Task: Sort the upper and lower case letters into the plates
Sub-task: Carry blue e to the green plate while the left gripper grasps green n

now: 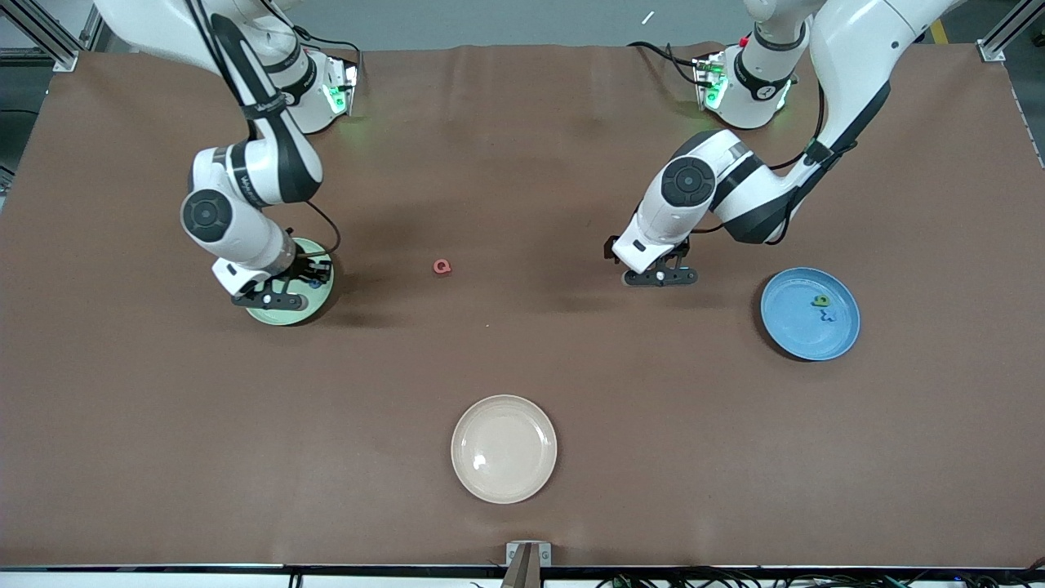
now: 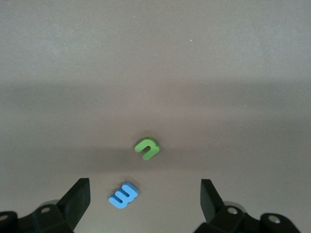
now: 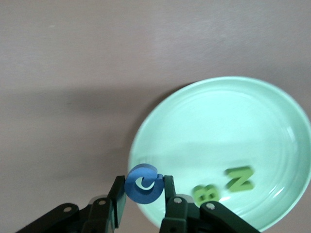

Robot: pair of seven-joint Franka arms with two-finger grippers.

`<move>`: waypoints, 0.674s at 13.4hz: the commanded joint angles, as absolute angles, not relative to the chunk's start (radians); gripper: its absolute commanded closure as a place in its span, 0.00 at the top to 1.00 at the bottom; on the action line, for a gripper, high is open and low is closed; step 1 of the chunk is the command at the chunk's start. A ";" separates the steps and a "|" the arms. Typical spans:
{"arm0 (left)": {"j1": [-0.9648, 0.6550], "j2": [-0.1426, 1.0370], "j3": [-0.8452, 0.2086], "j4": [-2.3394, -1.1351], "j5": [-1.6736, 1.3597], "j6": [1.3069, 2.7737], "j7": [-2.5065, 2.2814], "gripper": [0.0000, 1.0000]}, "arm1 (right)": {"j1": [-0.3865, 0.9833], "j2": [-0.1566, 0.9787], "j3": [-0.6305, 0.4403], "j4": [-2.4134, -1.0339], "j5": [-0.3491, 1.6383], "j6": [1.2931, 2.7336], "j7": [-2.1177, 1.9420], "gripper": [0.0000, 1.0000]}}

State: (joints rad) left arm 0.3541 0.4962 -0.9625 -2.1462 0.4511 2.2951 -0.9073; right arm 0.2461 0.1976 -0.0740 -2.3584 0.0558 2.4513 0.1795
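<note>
Right hand (image 3: pixel 144 194) pinches small blue foam letter (image 3: pixel 143 183) over pale mint glossy round plate (image 3: pixel 218 126), rim at 7 o'clock. Left hand (image 2: pixel 145 199) wide over desk; green letter (image 2: pixel 146 148) at 12 o'clock.

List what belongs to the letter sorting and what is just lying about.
Job:
- mint plate holding green B and N
- blue letter in the right claw
- blue plate
- red letter
- green n, blue m under the open left claw

Lying about:
- cream plate
</note>
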 commanded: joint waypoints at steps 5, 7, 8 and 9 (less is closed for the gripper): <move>0.150 0.551 -0.772 -2.092 0.511 2.292 -0.988 0.95 | 0.144 0.210 -0.052 -2.491 0.049 2.649 0.066 0.01; 0.152 0.564 -0.772 -2.105 0.528 2.292 -0.996 0.85 | 0.146 0.227 -0.051 -2.491 0.051 2.658 0.066 0.01; 0.153 0.571 -0.772 -2.111 0.541 2.292 -1.000 0.80 | 0.146 0.229 -0.051 -2.491 0.051 2.658 0.067 0.02; 0.153 0.572 -0.772 -2.120 0.552 2.292 -1.002 0.75 | 0.147 0.230 -0.049 -2.491 0.051 2.657 0.067 0.02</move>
